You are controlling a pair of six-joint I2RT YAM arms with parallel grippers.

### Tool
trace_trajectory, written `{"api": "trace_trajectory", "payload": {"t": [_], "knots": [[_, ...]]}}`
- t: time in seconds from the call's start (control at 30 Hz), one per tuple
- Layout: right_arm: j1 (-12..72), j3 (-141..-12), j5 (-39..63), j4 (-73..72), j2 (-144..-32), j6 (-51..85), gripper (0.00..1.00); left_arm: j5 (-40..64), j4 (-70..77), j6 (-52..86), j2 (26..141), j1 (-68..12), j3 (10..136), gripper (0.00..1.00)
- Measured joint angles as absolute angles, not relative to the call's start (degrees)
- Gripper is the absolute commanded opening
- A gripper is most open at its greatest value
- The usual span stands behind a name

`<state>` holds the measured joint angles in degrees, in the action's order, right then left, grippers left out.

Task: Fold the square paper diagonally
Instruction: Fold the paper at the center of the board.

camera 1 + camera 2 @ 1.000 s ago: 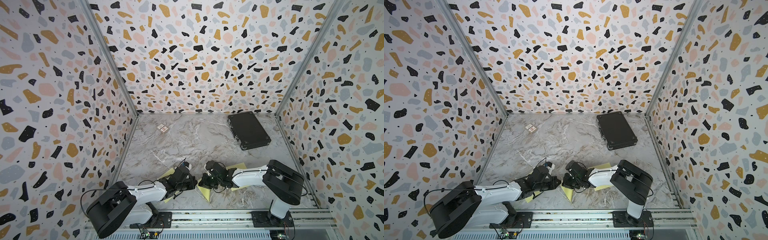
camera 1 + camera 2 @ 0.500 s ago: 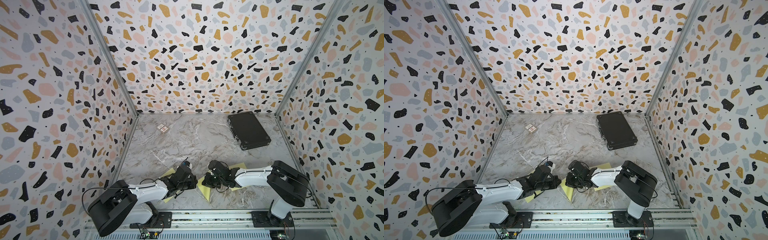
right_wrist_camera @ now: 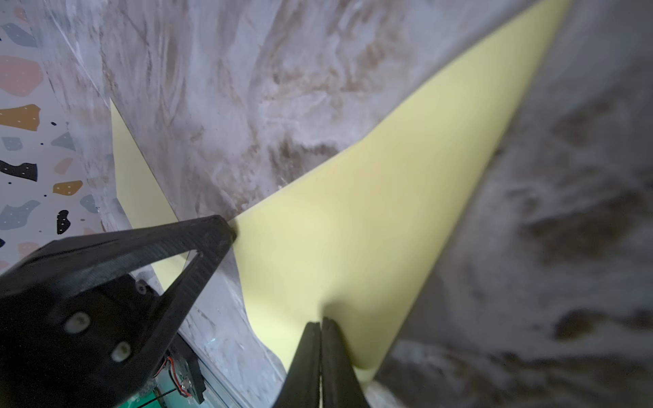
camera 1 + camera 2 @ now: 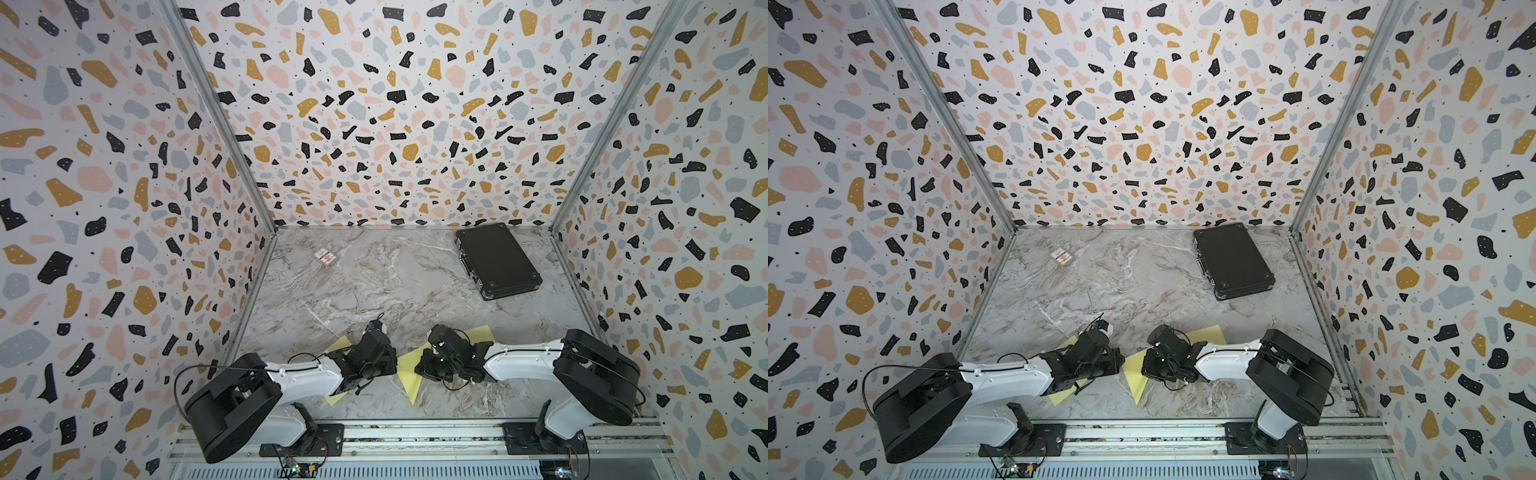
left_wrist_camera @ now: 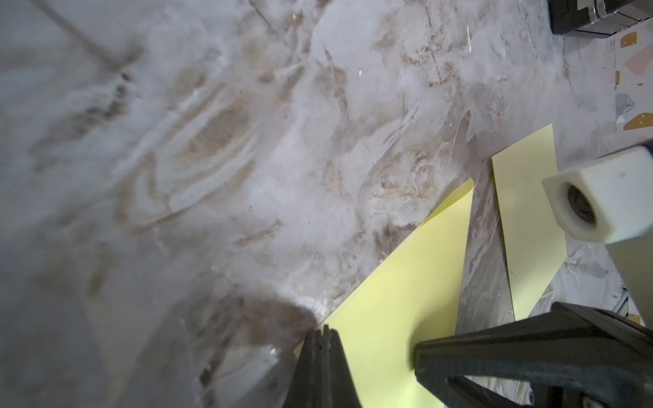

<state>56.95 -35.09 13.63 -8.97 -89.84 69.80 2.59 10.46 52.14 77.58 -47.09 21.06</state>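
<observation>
Two grippers, one sheet between them: entry for a fold under way

1. square paper (image 4: 405, 376): pale yellow, at the near edge of the marble table (image 4: 374, 291), between the two arms. In the right wrist view the part nearest the camera appears lifted off the surface, with a shadow beside it.
2. right gripper (image 3: 321, 325): jaws closed, sliding along the folded sheet.
3. left gripper (image 5: 319, 332): jaws pressed fully together, tip at the sheet's opposite edge. Whether it pinches the paper or merely pins it cannot be told.
4. further yellow patches (image 4: 332, 400): under both arms. Whether they are the same sheet or another cannot be told.
5. black case (image 4: 498, 262) and small packet (image 4: 325, 257): far side of the table, well apart from the work, not involved.

Step, as judged: the sheet is already folded into a triangle, with the right gripper sliding along it while the left stays put.

Next move, as judged: keep sliding the right gripper to the right along the folded sheet. The anchor must stop the sheet sliding, and the fold line needs flattening along the diagonal
</observation>
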Motion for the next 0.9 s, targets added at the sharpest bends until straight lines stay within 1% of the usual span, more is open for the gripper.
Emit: {"api": "trace_trajectory", "payload": {"t": [0.27, 0.33, 0.37, 0.47, 0.5, 0.53, 0.67, 0.9], "knots": [[56.88, -31.0, 12.8, -8.51, -85.34, 71.16, 0.1, 1.76, 11.14, 52.34, 78.35, -47.44, 21.12, 0.0], [56.88, -30.28, 12.27, -7.25, -83.64, 71.31, 0.13, 1.3, 11.29, 52.34, 78.54, -47.7, 21.21, 0.0], [56.88, -30.06, 12.12, -6.76, -82.85, 71.31, 0.16, 1.15, 11.31, 52.34, 78.61, -47.77, 21.3, 0.0], [56.73, -30.0, 11.53, -5.34, -80.53, 70.96, 0.31, 0.71, 11.86, 52.34, 79.0, -47.99, 21.37, 0.0], [56.58, -30.0, 11.46, -5.15, -79.81, 70.7, 0.35, 0.58, 12.14, 52.34, 79.18, -48.03, 21.37, 0.0], [56.36, -30.0, 11.53, -5.15, -79.31, 70.41, 0.36, 0.51, 12.32, 52.34, 79.24, -48.07, 21.37, 0.0], [54.54, -29.45, 12.67, -7.46, -79.42, 70.17, 0.37, 0.49, 13.08, 52.34, 79.29, -48.21, 21.37, 0.0], [52.6, -28.58, 15.55, -13.8, -84.09, 70.19, 0.38, 0.43, 13.78, 52.34, 79.53, -48.53, 21.37, 0.0]]}}
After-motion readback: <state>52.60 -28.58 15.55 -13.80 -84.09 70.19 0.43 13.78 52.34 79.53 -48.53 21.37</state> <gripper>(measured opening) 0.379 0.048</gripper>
